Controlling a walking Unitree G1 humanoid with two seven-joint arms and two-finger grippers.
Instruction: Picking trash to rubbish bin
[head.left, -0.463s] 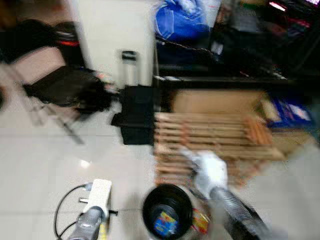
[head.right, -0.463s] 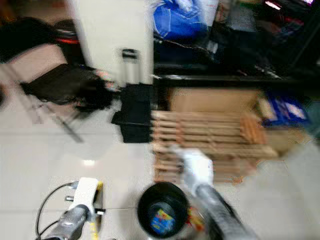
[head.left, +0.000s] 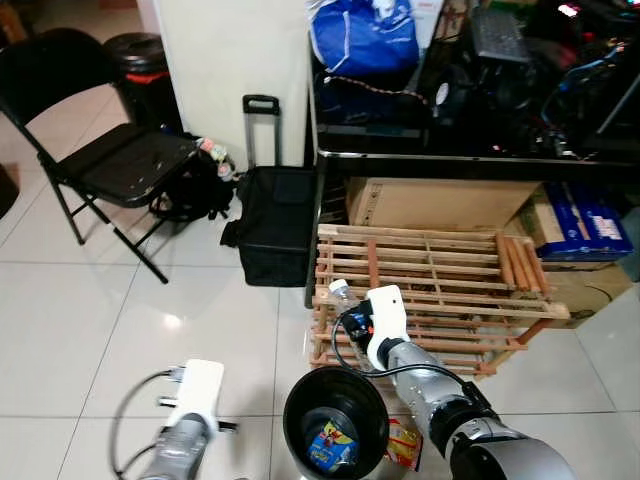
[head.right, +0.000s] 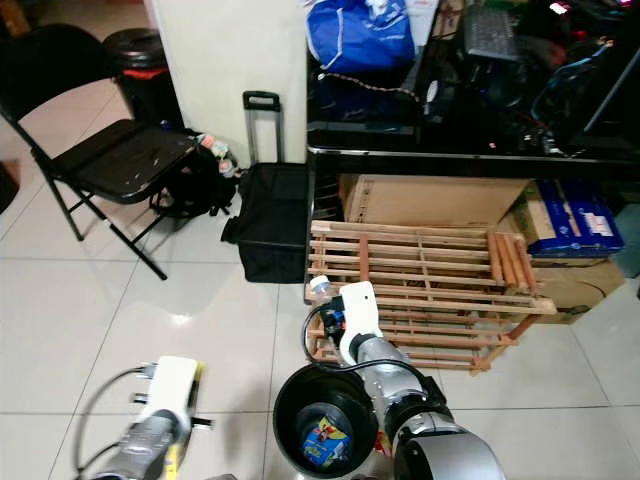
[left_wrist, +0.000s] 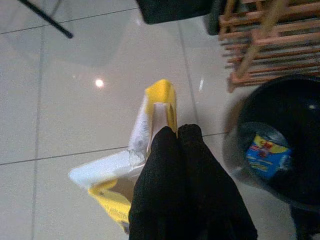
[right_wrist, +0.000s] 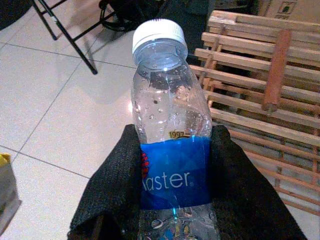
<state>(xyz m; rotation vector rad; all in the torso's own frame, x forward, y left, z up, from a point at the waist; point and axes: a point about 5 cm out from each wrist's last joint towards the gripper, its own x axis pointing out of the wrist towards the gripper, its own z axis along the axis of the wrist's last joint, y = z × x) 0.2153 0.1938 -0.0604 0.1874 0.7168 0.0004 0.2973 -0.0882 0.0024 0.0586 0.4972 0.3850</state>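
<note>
My right gripper (right_wrist: 174, 135) is shut on a clear plastic bottle (right_wrist: 170, 115) with a white cap and a blue label. It holds the bottle (head.left: 341, 293) upright in front of the wooden rack, just beyond the black round bin (head.left: 300, 395). A blue packet (head.left: 330, 447) lies inside the bin. My left gripper (left_wrist: 176, 134) is shut on a yellow and white wrapper (left_wrist: 150, 120), low over the floor tiles to the left of the bin (left_wrist: 300, 115). A red and yellow wrapper (head.left: 402, 443) lies on the floor against the bin's right side.
A slatted wooden rack (head.left: 450, 270) stands right behind the bin, with cardboard boxes (head.left: 430, 203) and a cluttered black desk beyond. A black trolley bag (head.left: 275, 225) and a black folding chair (head.left: 115, 150) stand to the left. Open floor tiles lie at front left.
The earlier frames were blurred by camera motion; the view is steady now. My right gripper with the bottle has shifted slightly left relative to the bin. The left arm stays low at the left.
</note>
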